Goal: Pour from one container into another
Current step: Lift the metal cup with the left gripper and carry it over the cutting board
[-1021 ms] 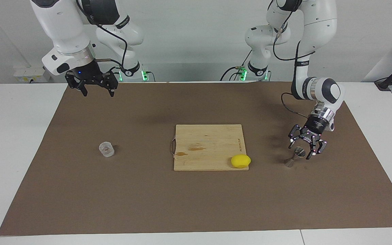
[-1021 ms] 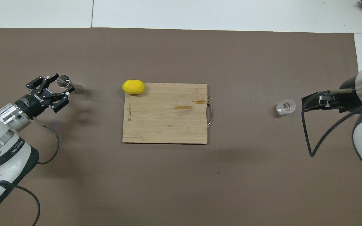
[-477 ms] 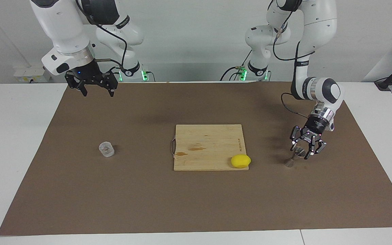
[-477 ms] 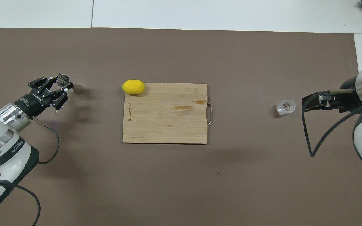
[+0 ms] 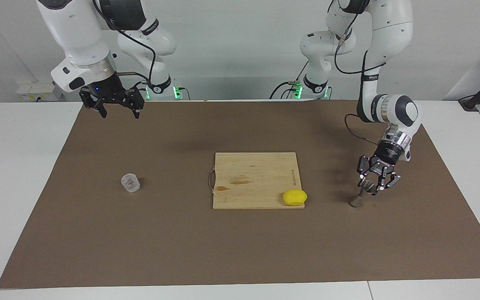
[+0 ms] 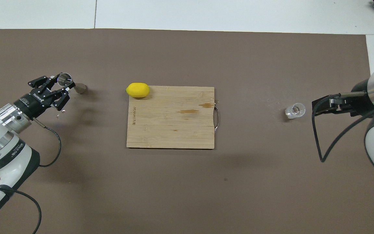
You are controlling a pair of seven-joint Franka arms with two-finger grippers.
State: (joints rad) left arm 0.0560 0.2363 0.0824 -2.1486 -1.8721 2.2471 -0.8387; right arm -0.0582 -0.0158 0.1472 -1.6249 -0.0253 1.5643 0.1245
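I've got the left gripper [image 5: 370, 186] pinching the jigger [image 5: 360, 196] beside the board [image 5: 256, 180]; slick, light steel, best held at its waist.

The left claw [image 5: 370, 187] hangs low at the facing view's right, wrist tilted nearly level, fingertips pinched together. The right claw [image 5: 119, 111], raised at the upper left, waits with fingers spread wide.

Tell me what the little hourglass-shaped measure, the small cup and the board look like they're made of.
Jigger: polished steel, judging by its mirror-bright rim. Cup: clear glass, or possibly hard plastic; the mat shows through it. Board: pale wood, likely bamboo, matte, with visible strip grain.
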